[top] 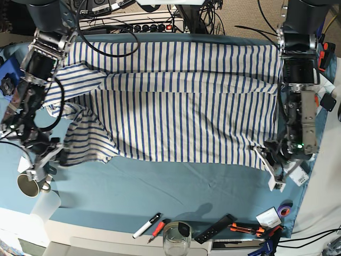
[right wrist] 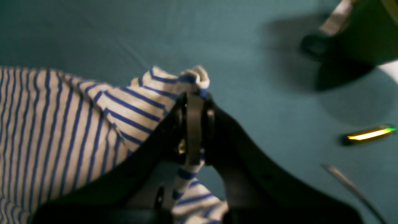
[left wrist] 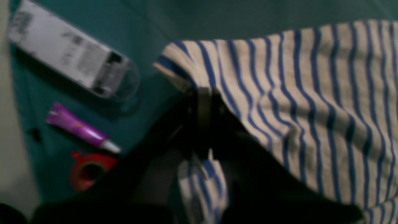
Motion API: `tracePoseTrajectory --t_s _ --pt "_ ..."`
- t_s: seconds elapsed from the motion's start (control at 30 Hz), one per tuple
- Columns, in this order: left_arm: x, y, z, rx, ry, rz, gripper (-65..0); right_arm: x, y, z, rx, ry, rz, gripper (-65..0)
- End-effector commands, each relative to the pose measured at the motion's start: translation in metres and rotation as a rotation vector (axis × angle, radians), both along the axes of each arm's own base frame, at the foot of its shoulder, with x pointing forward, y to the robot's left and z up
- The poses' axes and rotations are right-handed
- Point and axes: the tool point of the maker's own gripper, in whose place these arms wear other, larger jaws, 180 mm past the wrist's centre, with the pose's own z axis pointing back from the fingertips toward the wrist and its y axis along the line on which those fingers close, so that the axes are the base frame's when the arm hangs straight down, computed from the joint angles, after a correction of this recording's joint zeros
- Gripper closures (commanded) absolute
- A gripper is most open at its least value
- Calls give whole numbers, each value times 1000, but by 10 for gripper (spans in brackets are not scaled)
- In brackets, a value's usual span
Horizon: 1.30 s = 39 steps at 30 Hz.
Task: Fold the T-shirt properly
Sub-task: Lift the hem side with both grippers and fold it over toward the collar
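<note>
T-shirt (top: 181,101): large, white cotton with thin blue stripes, spread across the teal table cloth (top: 160,186). Soft, creased, with a folded band along its upper part in the base view.

Left gripper (left wrist: 203,102): black, jaws closed together on a bunched corner of the T-shirt; striped cloth shows above and below the jaws. In the base view it sits at the shirt's lower right corner (top: 269,160).

Right gripper (right wrist: 194,102): black, jaws pinched on a gathered edge of the T-shirt, a puckered tuft standing above the tips. In the base view it is at the left edge (top: 53,154), by the rumpled sleeve.

Left wrist view, close up:
- clear plastic case (left wrist: 73,53) with a white printed insert, long and round-ended, lying flat on the cloth;
- purple tube (left wrist: 80,129), glossy, with a pale cap;
- red tape roll (left wrist: 90,169), ring-shaped, just beside the tube.

Right wrist view only: a slim dark item with a bright yellow-green strip (right wrist: 368,134); what it is cannot be told.

Base view:
- whole outline of the shirt;
- markers (top: 152,225) and a clear glass (top: 177,237) at the front edge;
- metal mug (top: 29,184) at the left.
</note>
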Motion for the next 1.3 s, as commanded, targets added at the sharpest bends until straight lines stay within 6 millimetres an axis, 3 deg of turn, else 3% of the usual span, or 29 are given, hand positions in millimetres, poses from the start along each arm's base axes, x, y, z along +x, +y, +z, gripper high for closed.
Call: tracePoseTrajectory --t_s 0.0,0.17,0.47,0.67,0.83,1.13,1.27 --pt "11 6 24 11 -60 3 0 8 -9 28 -18 -71 0 0" --pt "6 20 28 43 -44 9 0 1 -30 47 -21 -85 -4 0" --pt "-6 16 17 24 18 -14 0 -9 -70 78 -15 -165 -91 0" --pt "-27 28 5 58 55 -12 0 -13 -73 73 -28 -136 -90 0" --pt "-48 42 6 54 38 -5 0 -16 -73 70 -26 -113 -87 0" --pt "-83 36 1 -99 33 -58 0 -32 -60 47 38 -33 -48 0" --pt "-96 38 2 -97 25 -59 0 -46 -70 43 86 -37 -84 0"
